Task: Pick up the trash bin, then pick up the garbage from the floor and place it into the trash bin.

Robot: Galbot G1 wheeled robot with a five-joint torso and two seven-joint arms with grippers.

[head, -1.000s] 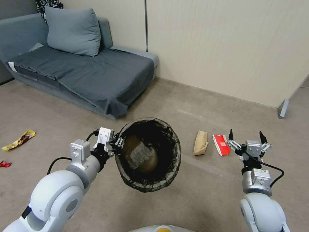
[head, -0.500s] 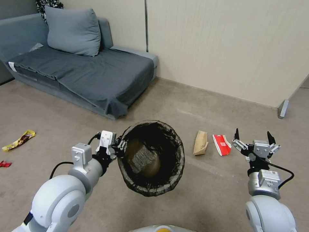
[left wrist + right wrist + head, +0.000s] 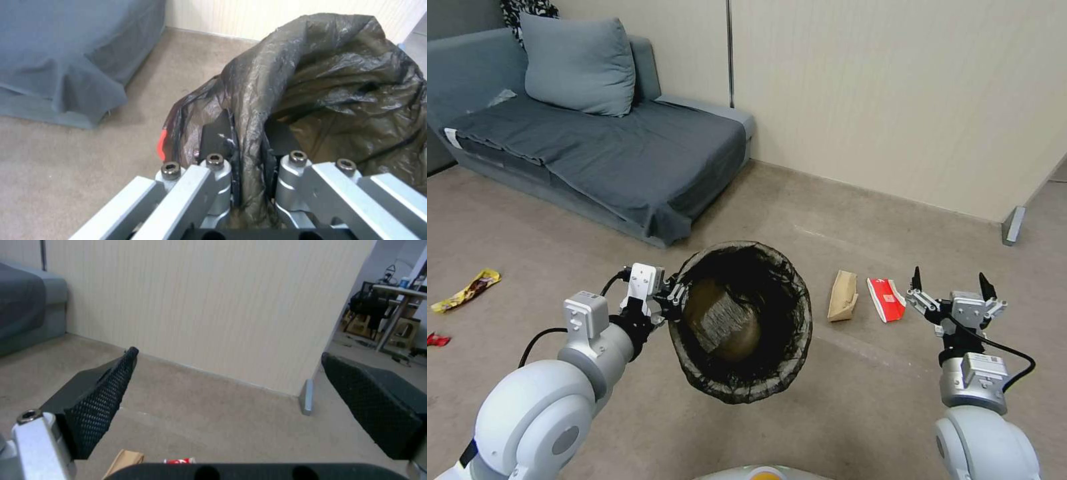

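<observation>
I hold the trash bin (image 3: pixel 740 320) up off the floor by its left rim, my left gripper (image 3: pixel 675 293) shut on the rim and its dark bag liner (image 3: pixel 311 93). The bin tilts so its mouth faces me, with the wrinkled liner showing inside. On the floor to its right lies garbage: a tan paper bag (image 3: pixel 842 295) and a red-and-white packet (image 3: pixel 885 299). My right gripper (image 3: pixel 949 280) hangs open just right of the packet, nothing between its fingers (image 3: pixel 104 396). A yellow wrapper (image 3: pixel 467 289) and a red scrap (image 3: pixel 436 339) lie far left.
A grey sofa (image 3: pixel 594 147) with a cushion stands at the back left. A beige wall panel (image 3: pixel 894 100) runs along the back, ending at a grey foot (image 3: pixel 1013 225) on the right. Open carpet lies in front of me.
Over the last second the right gripper drifted a little to the right, away from the packet. The held bin shifted slightly right and rose a little.
</observation>
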